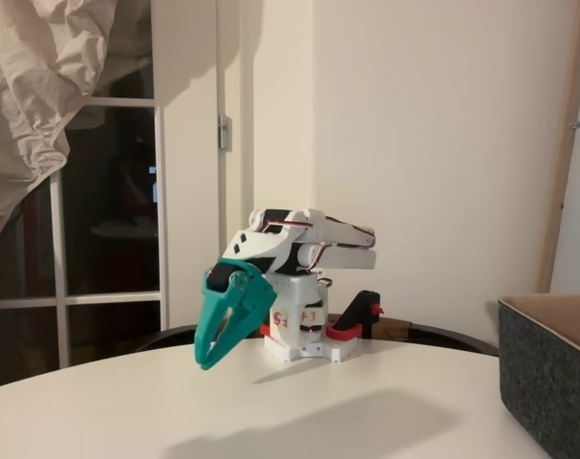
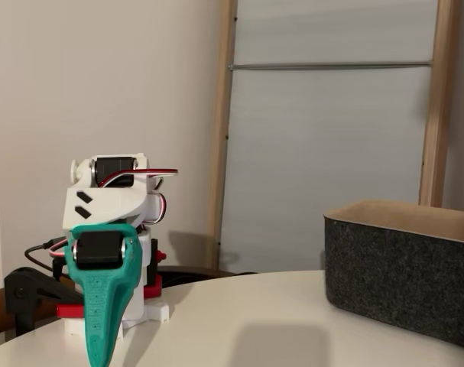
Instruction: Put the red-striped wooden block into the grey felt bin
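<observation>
The arm is folded low over its white base [image 1: 304, 339] at the far side of the round white table [image 1: 270, 411]. My teal gripper [image 1: 206, 360] hangs in front of the base, pointing mostly forward and slightly down, its fingers meeting at the tips with nothing between them. In the other fixed view the gripper [image 2: 98, 358] shows edge-on as one narrow teal blade. The grey felt bin [image 1: 549, 382] stands at the table's right edge, well clear of the gripper; its tan inner wall shows in a fixed view [image 2: 400, 269]. The red-striped wooden block is out of view.
A black and red clamp [image 1: 358, 323] holds the base to the table edge. A window with a draped cloth [image 1: 60, 86] is behind on the left. A wooden frame [image 2: 434, 107] stands behind the bin. Bare tabletop lies between gripper and bin.
</observation>
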